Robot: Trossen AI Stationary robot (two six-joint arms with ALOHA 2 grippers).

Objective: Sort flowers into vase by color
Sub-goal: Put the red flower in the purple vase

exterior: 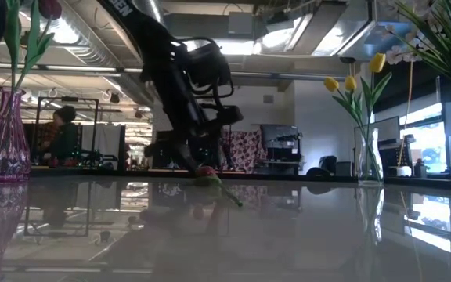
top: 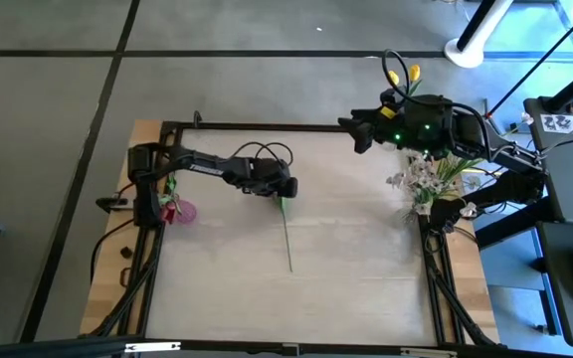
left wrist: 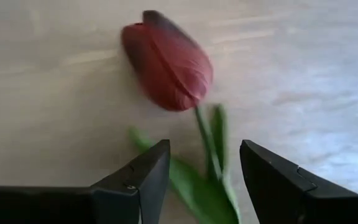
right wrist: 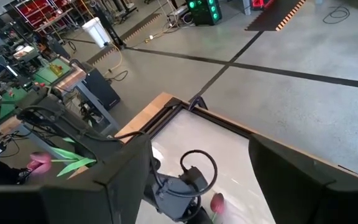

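Note:
A dark red tulip (left wrist: 166,59) lies on its side on the table, its green stem (top: 287,239) running toward the near edge. My left gripper (left wrist: 205,148) is low over it and slants down. It is open, with one finger on either side of the stem just below the bloom (exterior: 206,171). I see no touch. My right gripper (top: 352,127) waits open, high at the far right. A pink vase (top: 183,212) at the left holds a red tulip. A clear vase (exterior: 364,153) at the far right holds yellow tulips (top: 406,74). White blossoms (top: 421,179) stand at the right edge.
A black frame (top: 267,126) runs round the tabletop. The vases stand at its left and right edges, and the tulip lies alone on the table's middle (top: 356,239). Beyond the table are a workshop floor, benches and a person (exterior: 63,133).

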